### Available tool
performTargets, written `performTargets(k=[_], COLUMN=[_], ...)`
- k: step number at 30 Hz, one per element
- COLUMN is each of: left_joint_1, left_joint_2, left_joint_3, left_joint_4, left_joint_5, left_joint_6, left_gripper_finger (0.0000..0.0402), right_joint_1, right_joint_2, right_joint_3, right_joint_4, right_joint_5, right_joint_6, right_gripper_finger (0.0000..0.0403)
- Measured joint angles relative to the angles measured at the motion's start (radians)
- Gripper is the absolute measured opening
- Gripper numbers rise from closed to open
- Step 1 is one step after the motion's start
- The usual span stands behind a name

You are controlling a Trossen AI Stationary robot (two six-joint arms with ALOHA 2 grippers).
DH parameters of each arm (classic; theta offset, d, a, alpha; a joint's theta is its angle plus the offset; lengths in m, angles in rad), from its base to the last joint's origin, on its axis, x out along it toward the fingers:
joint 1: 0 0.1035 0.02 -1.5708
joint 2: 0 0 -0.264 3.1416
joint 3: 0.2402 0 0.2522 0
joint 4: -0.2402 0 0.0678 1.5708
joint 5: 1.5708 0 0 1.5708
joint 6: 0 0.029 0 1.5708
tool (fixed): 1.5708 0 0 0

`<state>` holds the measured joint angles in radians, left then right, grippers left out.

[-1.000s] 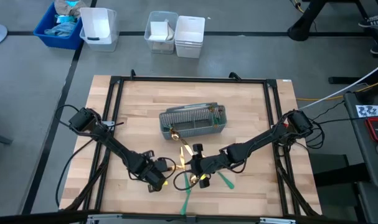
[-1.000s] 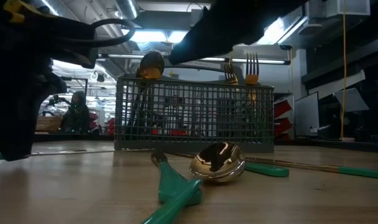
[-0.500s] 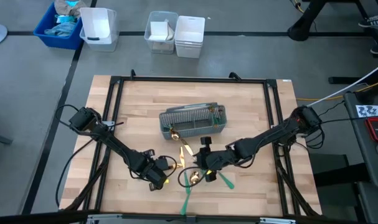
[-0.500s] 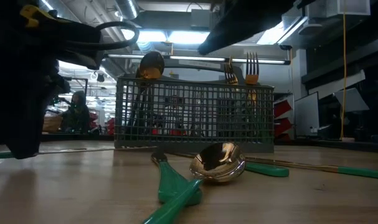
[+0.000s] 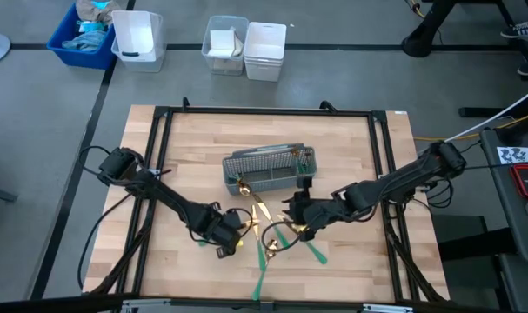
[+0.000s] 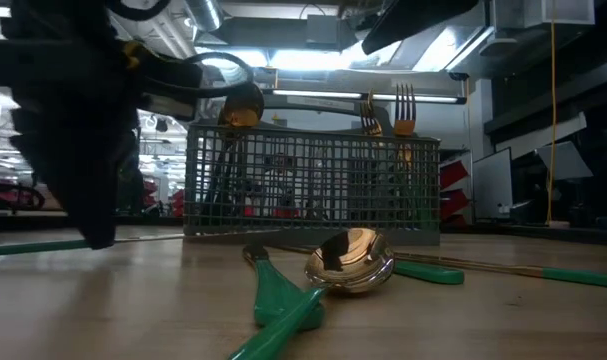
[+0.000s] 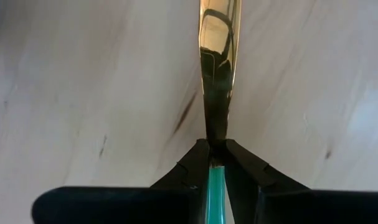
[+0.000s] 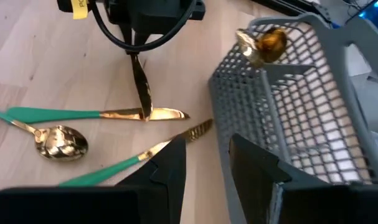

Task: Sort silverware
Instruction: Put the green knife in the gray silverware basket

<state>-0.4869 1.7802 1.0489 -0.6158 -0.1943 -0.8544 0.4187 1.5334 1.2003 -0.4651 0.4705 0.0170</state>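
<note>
Left end effector (image 7: 217,163) clenched a gold-bladed, teal-handled knife (image 7: 217,68) at its neck, right end effector (image 8: 206,163) released beside grey mesh caddy (image 8: 304,93); narrow pinch risked the knife swivelling or dropping.

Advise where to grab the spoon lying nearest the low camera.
Grip the spoon on its teal handle, coming from straight above with the jaws across it. It lies flat, the handle is slim and straight, and the bowl is rounded and slick.
</note>
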Motion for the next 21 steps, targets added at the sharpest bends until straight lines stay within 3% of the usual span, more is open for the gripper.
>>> performTargets(k=[9, 21], left_joint_1=[0.051, 0.106], left_joint_2=[0.0, -0.007], left_joint_3=[0.001, 0.079], left_joint_4=[0.089, 0.086], left_joint_5=[0.0, 0.0], left_joint_6=[0.074, 0.175], left_gripper_finger=[0.0032, 0.0033], right_joint_1=[0.0, 0.0], right_joint_2=[-0.056, -0.136], right_joint_3=[0.0, -0.001], right_joint_4=[-0.08, -0.186], right_joint_5=[0.021, 0.077], right_joint_6=[0.002, 0.003], right_gripper_finger=[0.0122, 0.0122])
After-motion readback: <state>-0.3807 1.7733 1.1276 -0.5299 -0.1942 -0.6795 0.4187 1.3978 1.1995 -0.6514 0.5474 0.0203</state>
